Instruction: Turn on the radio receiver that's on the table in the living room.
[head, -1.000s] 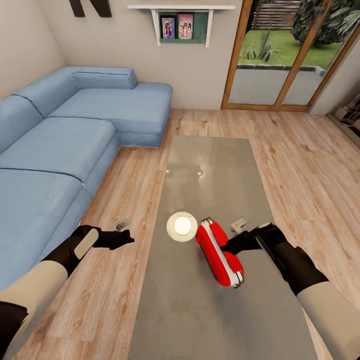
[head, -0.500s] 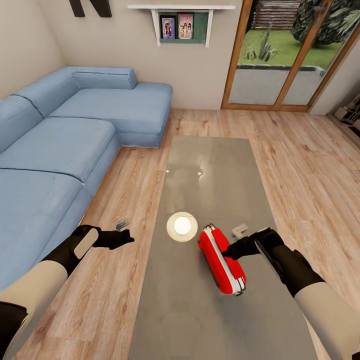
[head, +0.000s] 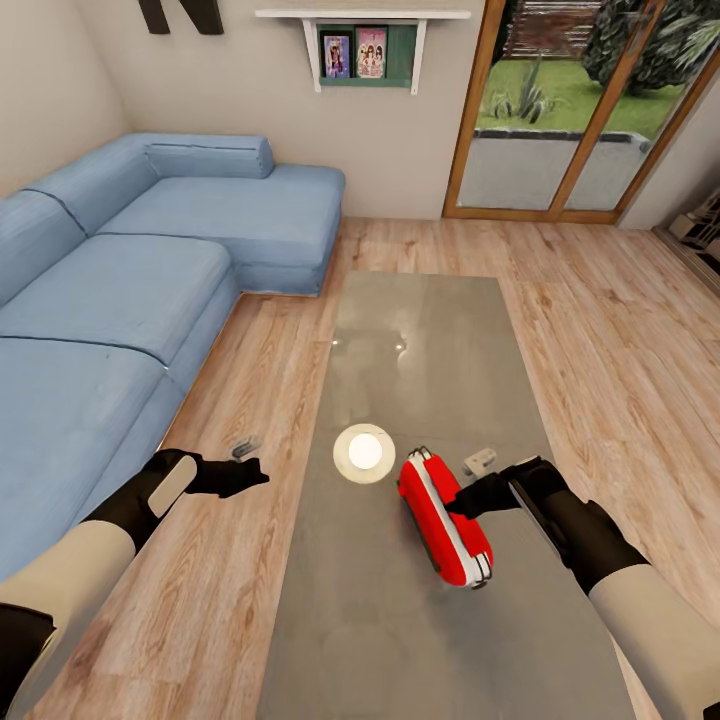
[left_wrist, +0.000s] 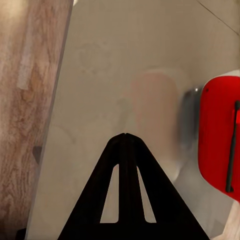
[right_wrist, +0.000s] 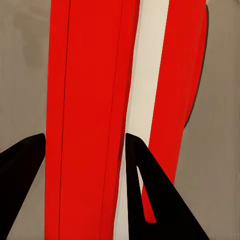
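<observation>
The red radio receiver (head: 443, 520) is held up in my right gripper above the glossy grey table (head: 430, 330), near the end closest to me. My right gripper (head: 458, 498) is closed on the radio and holds it. In the right wrist view its two dark fingers (right_wrist: 150, 190) spread across the red body and white stripe (right_wrist: 90, 75). My left gripper (head: 255, 472) is shut and hovers over the wood floor just left of the table edge. Its joined tips (left_wrist: 125, 137) point over the table top (left_wrist: 100, 75), apart from the radio (left_wrist: 217, 135).
A round white lamp reflection (head: 364, 452) glows on the table just left of the radio. The blue sectional sofa (head: 130, 290) lines the left side. Glass doors (head: 560, 110) stand at the back right, and wood floor (head: 610, 340) runs along both sides of the table.
The radio was carried slightly toward me in my right gripper, then stayed still for the last half second. The left arm has not moved.
</observation>
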